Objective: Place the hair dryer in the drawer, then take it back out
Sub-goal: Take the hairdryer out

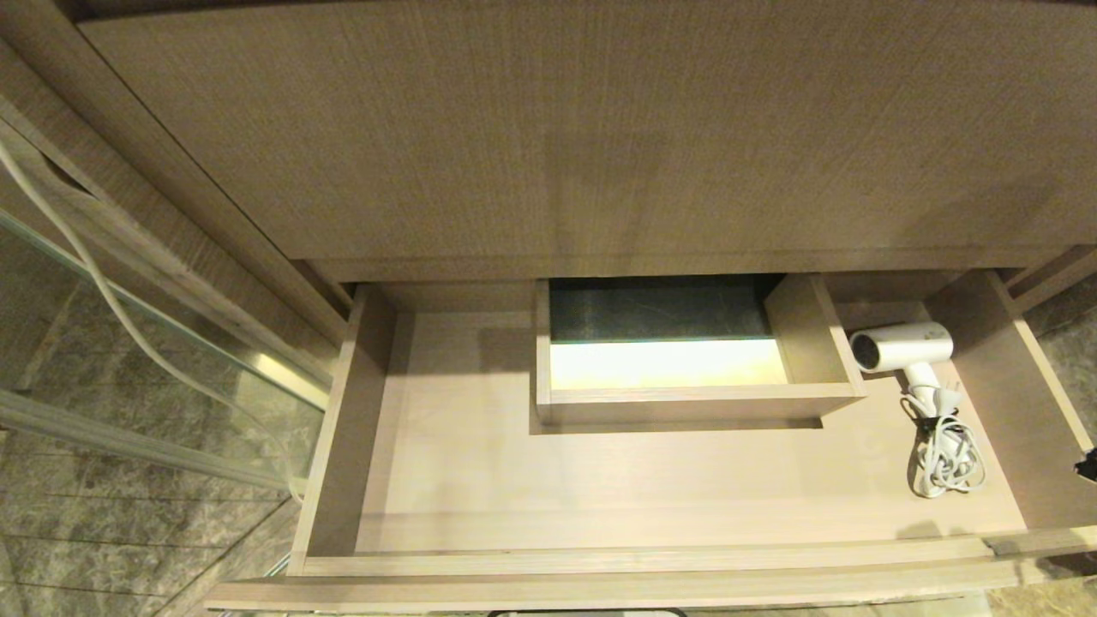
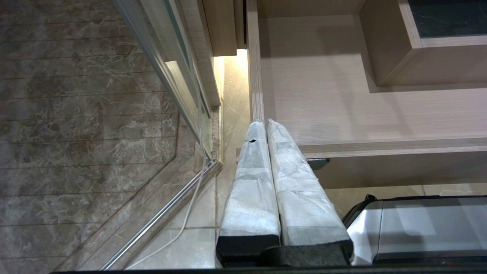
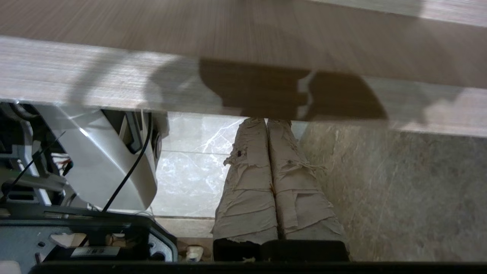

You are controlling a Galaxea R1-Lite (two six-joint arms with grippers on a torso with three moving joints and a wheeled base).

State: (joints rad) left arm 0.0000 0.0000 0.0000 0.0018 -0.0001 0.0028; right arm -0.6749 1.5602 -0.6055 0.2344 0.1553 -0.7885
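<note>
Lying in the open drawer (image 1: 446,463) — the hair dryer (image 1: 907,347), right side.

Warm, dim light fills the drawer (image 1: 480,480). The brightest patch is a glowing strip inside the boxed cutout (image 1: 677,364) at the drawer's middle. The panel (image 1: 600,128) above the drawer carries a soft dark shadow. In the right wrist view the wood blurs, with a hard-edged shadow over the right claw (image 3: 266,121).

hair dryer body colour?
White, with a light-grey cord; the hair dryer shows best in the head view.
</note>
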